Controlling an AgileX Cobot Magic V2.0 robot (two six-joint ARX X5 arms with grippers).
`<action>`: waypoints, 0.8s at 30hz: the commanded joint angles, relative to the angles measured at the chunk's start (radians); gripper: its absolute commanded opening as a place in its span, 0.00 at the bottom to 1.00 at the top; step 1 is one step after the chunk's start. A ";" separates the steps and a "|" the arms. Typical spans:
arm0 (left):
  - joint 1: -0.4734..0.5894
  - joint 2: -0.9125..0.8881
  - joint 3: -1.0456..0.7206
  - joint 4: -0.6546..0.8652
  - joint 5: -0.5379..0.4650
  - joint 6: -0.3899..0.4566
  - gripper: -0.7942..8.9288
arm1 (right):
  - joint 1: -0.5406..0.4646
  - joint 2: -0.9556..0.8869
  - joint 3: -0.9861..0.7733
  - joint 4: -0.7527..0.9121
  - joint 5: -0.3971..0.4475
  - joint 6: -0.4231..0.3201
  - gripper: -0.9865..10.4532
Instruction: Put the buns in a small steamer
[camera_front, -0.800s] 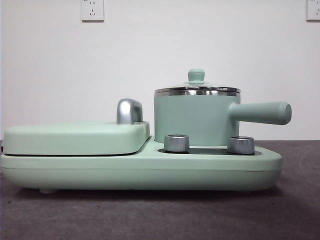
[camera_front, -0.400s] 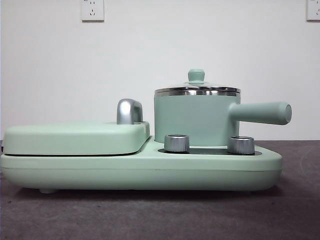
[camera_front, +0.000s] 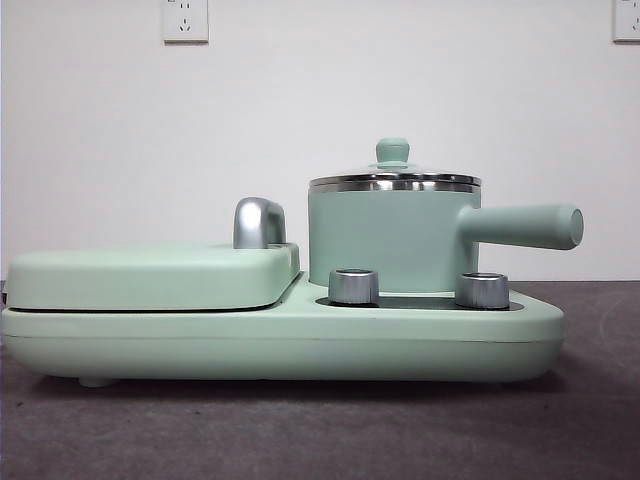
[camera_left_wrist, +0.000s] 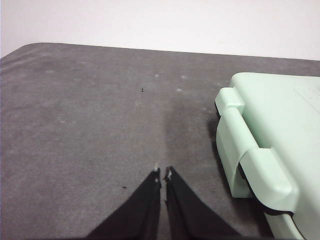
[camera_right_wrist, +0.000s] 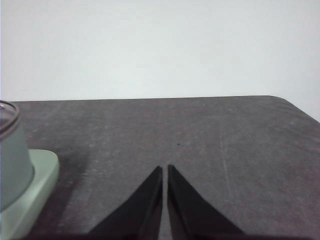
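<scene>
The small steamer (camera_front: 392, 235) is a mint-green pot with a steel rim, a long side handle pointing right and a green-knobbed glass lid that sits closed on it. It stands on the right half of a mint-green cooker base (camera_front: 280, 340). The buns are out of view. My left gripper (camera_left_wrist: 163, 174) is shut with nothing in it, above bare table beside the griddle end of the cooker (camera_left_wrist: 270, 145). My right gripper (camera_right_wrist: 165, 169) is shut and empty over bare table, with the steamer's side (camera_right_wrist: 11, 160) at the edge of its view. Neither arm shows in the front view.
A flat mint-green griddle cover (camera_front: 150, 275) with a chrome handle (camera_front: 258, 222) lies on the left half of the base. Two silver knobs (camera_front: 353, 286) sit in front of the pot. Dark grey table (camera_front: 320, 430) stretches before the cooker.
</scene>
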 joint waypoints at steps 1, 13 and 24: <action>0.002 -0.002 -0.019 -0.005 -0.003 0.010 0.10 | 0.000 -0.003 -0.029 0.004 0.017 -0.023 0.10; 0.002 -0.002 -0.019 -0.005 -0.003 0.010 0.10 | -0.001 -0.048 -0.116 -0.089 0.024 -0.049 0.10; 0.002 -0.002 -0.019 -0.004 -0.003 0.010 0.10 | -0.001 -0.048 -0.116 -0.071 0.013 -0.056 0.10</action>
